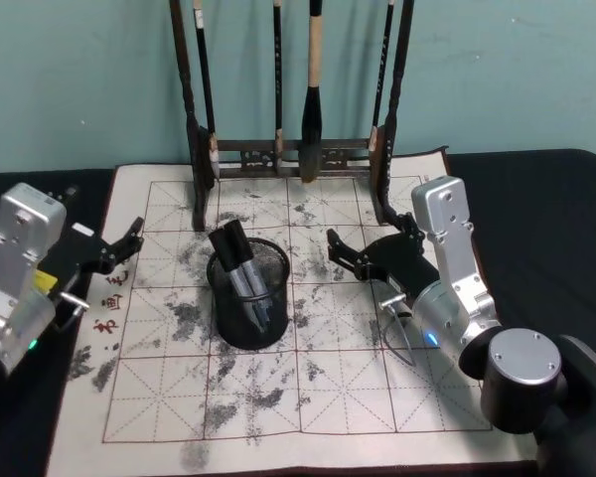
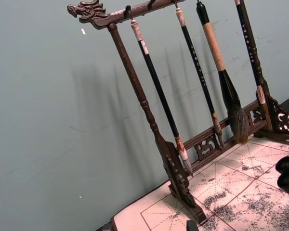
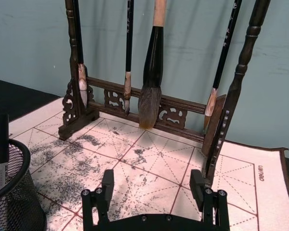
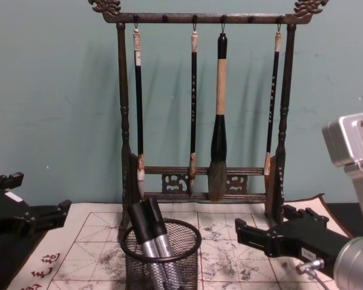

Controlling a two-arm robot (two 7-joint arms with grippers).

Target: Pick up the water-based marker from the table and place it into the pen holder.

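Head view: two markers (image 1: 240,266) stand in the pen holder (image 1: 249,328) mid-mat. Right gripper (image 1: 337,252), fingers spread and empty, hangs beside it; left gripper (image 1: 131,237), also spread, waits at the calligraphy mat's (image 1: 338,397) left edge.

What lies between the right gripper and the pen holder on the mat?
In the head view, the stretch between the right gripper and the pen holder is bare ink-stained calligraphy mat; nothing stands on it. The gripper is open and apart from the holder.

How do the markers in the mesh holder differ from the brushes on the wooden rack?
The markers stand leaning inside the pen holder; the brushes hang straight from hooks on the rack. The markers have silver barrels and black caps; the brushes have thin dark or tan handles and hair tips. Both are writing tools.
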